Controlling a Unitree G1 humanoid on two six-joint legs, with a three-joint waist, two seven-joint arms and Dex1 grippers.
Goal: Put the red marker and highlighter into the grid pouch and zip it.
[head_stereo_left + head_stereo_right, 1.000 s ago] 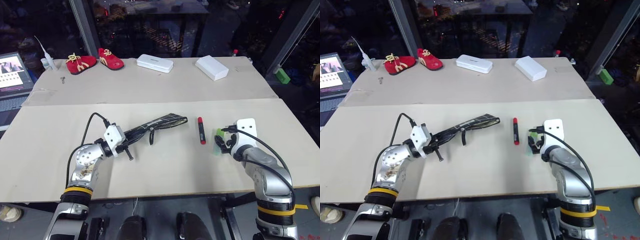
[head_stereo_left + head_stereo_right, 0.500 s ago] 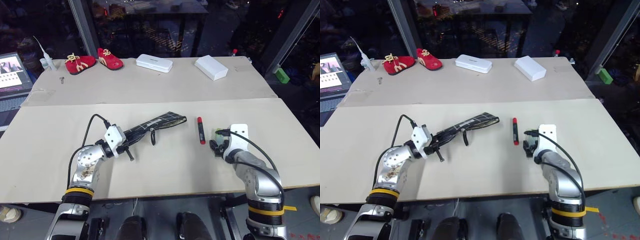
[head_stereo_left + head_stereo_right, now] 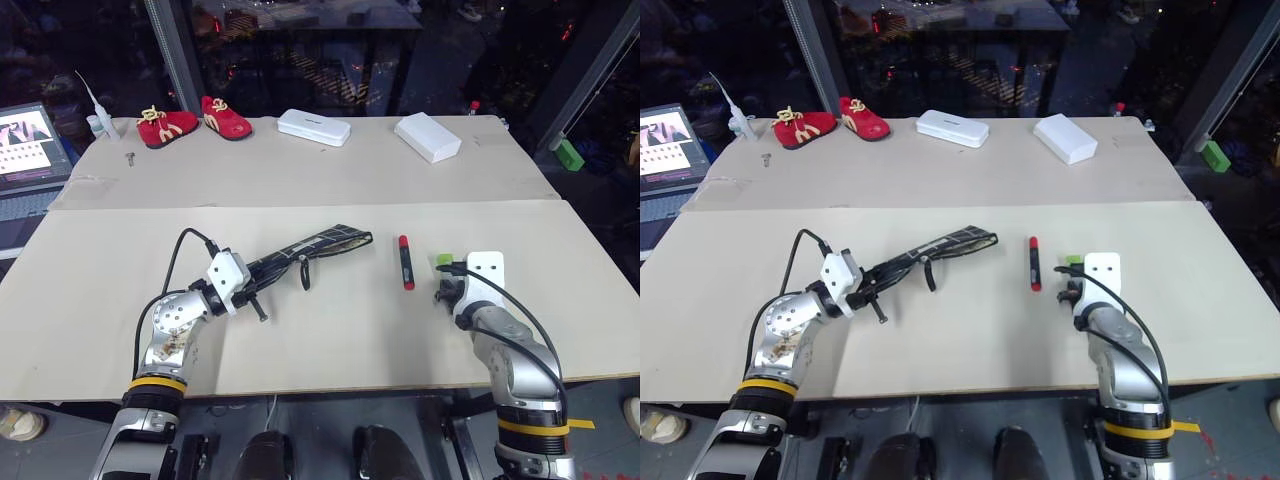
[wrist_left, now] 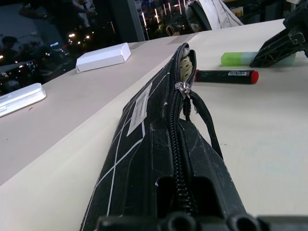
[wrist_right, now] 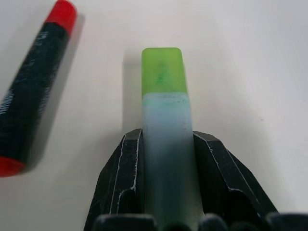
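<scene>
we are at the pick-up of the highlighter (image 5: 163,139), the first of the two pens to go in. our right gripper (image 5: 163,187) has its two fingers (image 5: 122,183) set against either flat side of the pale green body, clamped on it, while the pen lies on the table (image 3: 330,340) with its bright green cap pointing away from the wrist. the red marker (image 3: 404,262) lies just beside it on the board, untouched, between the highlighter and the grid pouch (image 3: 310,248). our left gripper (image 3: 240,289) is closed tight on the near end of the pouch and holds it level and edge-up, zipper on top; in the left wrist view the zipper (image 4: 179,103) looks parted only at the far end, where a little pale lining shows beyond the slider and its black strap. we judge that the next move calls for lifting the highlighter clear without nudging the marker, carrying it across to that far mouth and lining it up lengthwise with the slot. the opening looks narrow, so the flat pen may need to enter cap first and on edge.
</scene>
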